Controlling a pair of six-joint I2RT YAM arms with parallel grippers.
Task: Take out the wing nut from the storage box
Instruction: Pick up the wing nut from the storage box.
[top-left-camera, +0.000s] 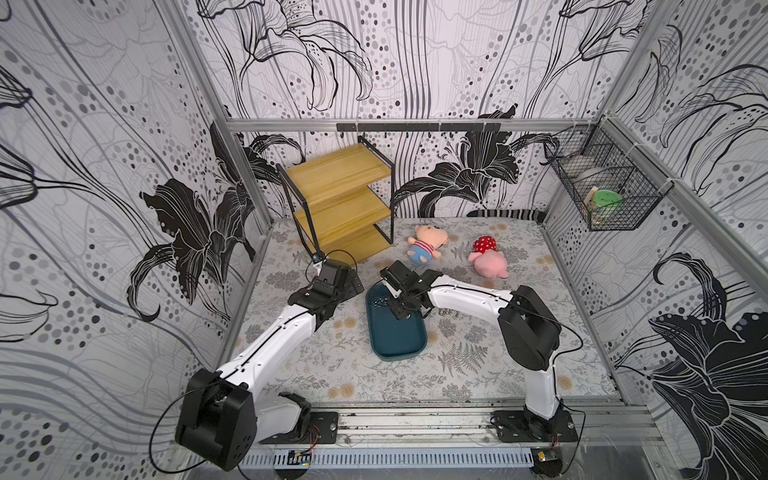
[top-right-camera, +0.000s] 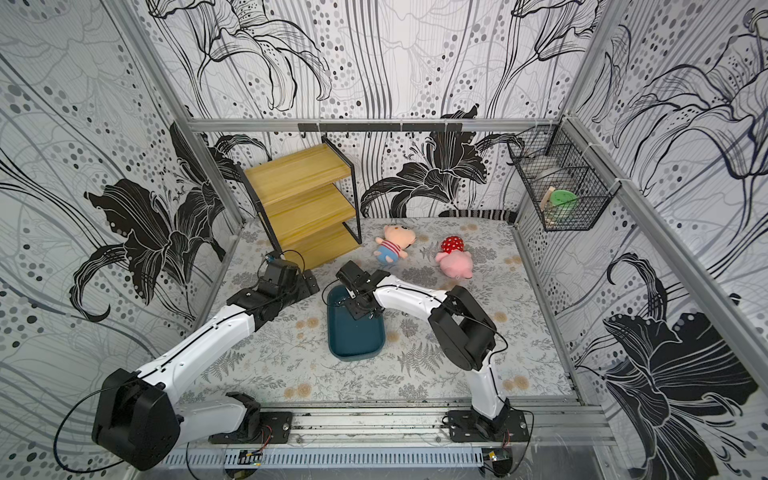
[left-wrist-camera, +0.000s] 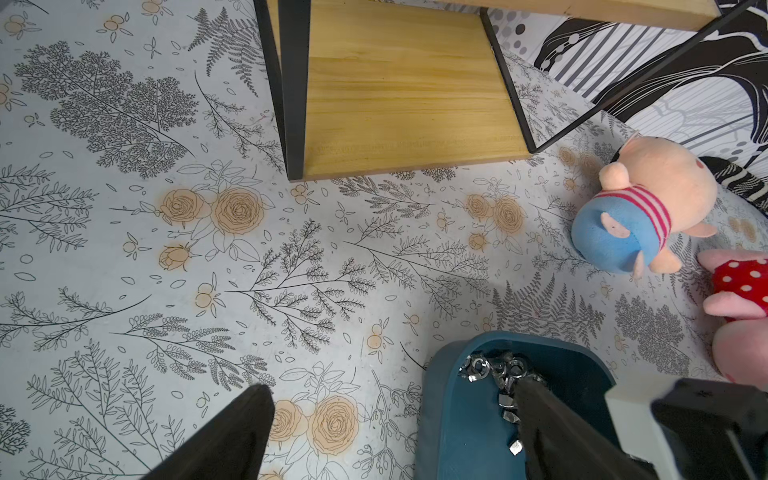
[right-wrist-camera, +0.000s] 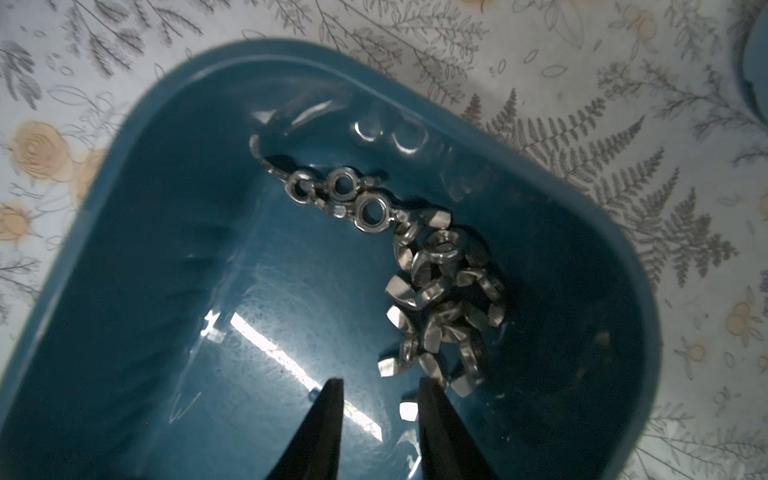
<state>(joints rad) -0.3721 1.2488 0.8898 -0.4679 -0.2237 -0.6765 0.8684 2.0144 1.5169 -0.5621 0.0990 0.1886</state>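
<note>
we saw the storage box (top-left-camera: 399, 336) was dark teal-blue, the wing nuts (right-wrist-camera: 440, 286) shiny silver, the table cover (top-left-camera: 332, 374) pale with grey ferns and tan roses, the walls (top-left-camera: 415, 62) black-and-white lilies and dots, the shelf (top-left-camera: 340, 170) yellow wood framed in black.

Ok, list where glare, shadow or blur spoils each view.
Right wrist view: white glare streak on the tray floor, dim overall, nuts readable. Left wrist view: evenly lit, sharp. Both top views: wide-angle warp toward the edges, nuts barely show.

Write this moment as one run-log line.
right claw: open in tray | wing nuts: piled in tray, none held | left claw: open at tray edge
</note>
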